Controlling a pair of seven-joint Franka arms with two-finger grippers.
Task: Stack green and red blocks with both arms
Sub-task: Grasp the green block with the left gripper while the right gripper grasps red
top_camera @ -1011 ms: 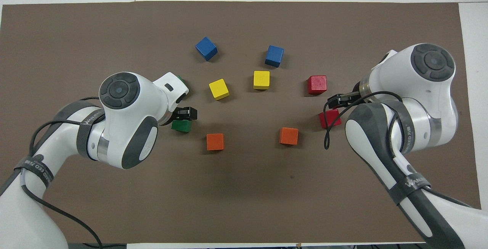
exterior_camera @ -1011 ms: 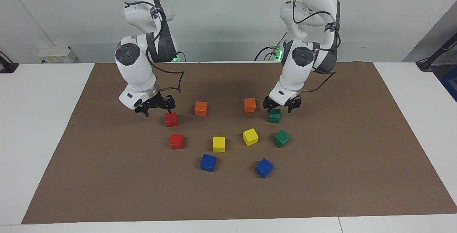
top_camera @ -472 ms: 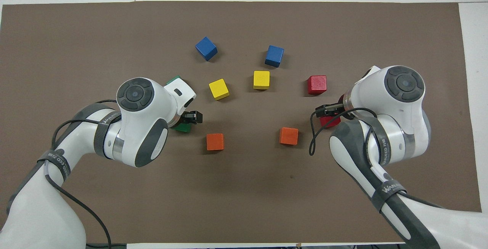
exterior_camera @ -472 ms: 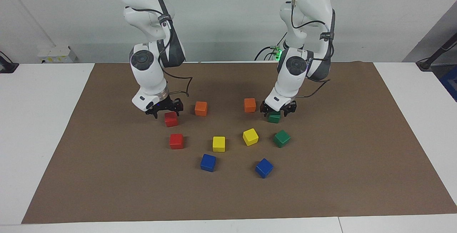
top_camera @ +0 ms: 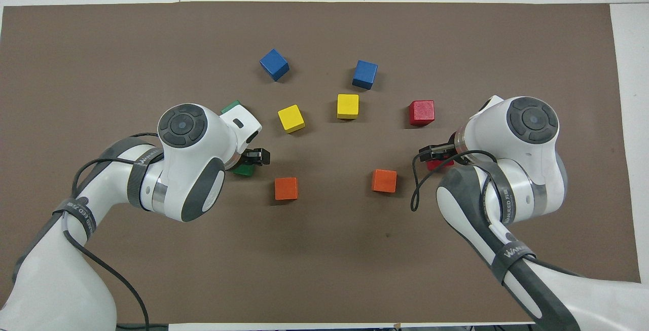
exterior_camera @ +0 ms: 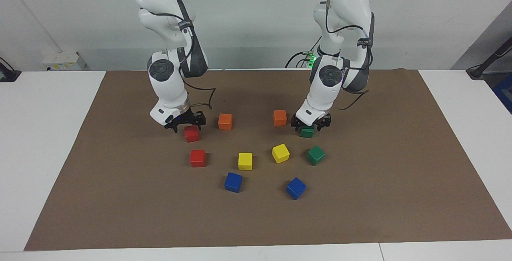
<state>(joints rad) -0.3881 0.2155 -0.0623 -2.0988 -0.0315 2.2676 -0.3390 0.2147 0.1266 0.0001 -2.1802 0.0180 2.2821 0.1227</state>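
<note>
Two red blocks and two green blocks lie on the brown mat [exterior_camera: 380, 197]. My right gripper [exterior_camera: 186, 124] is open and low over one red block [exterior_camera: 192, 134], which is mostly hidden under it in the overhead view [top_camera: 435, 165]. The second red block [exterior_camera: 197, 158] lies farther from the robots. My left gripper [exterior_camera: 310, 125] is open, with its fingers down on either side of one green block [exterior_camera: 307, 132], seen in the overhead view [top_camera: 245, 170]. The second green block [exterior_camera: 315, 155] lies farther out and is half hidden by the left arm in the overhead view [top_camera: 231, 106].
Two orange blocks [exterior_camera: 225, 121] [exterior_camera: 280, 117] lie between the grippers. Two yellow blocks [exterior_camera: 245, 161] [exterior_camera: 281, 153] and two blue blocks [exterior_camera: 233, 182] [exterior_camera: 296, 188] lie farther from the robots, mid-table. White table surrounds the mat.
Both arms swung inward and lower. The right gripper moved from beside the red block to over it. The left gripper sank onto the green block. No block moved.
</note>
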